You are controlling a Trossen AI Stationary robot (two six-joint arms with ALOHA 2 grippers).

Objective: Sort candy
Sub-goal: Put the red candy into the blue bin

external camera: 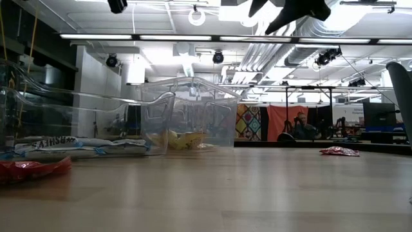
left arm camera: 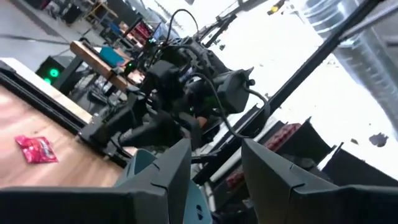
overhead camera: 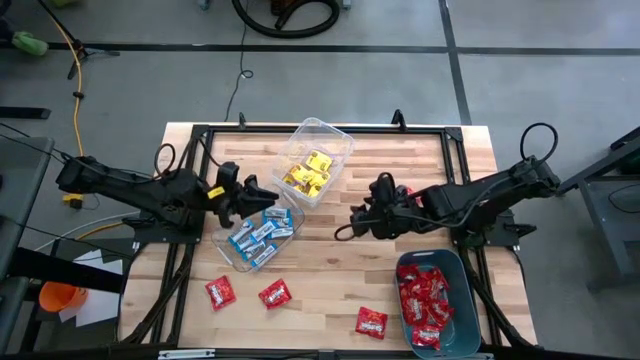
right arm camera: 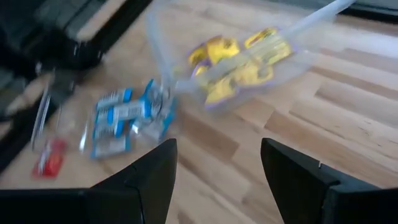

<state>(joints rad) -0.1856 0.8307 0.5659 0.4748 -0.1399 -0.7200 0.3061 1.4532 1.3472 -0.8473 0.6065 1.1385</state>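
Most candy looks sorted; three red packets point(overhead camera: 220, 292) lie loose on the near surface point(overhead camera: 330, 270). Left tool point(overhead camera: 268, 192) and right tool point(overhead camera: 352, 222) both apart, empty

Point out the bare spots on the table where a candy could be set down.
Bare wood lies between the yellow-candy tub, the blue-candy tub and the teal bin, under the right gripper. The front left edge is crowded with loose red candies.

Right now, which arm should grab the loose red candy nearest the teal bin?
Probably right: its gripper hangs empty with fingers open, nearer that red candy and the teal bin; the left gripper hovers over the tub of blue candy.
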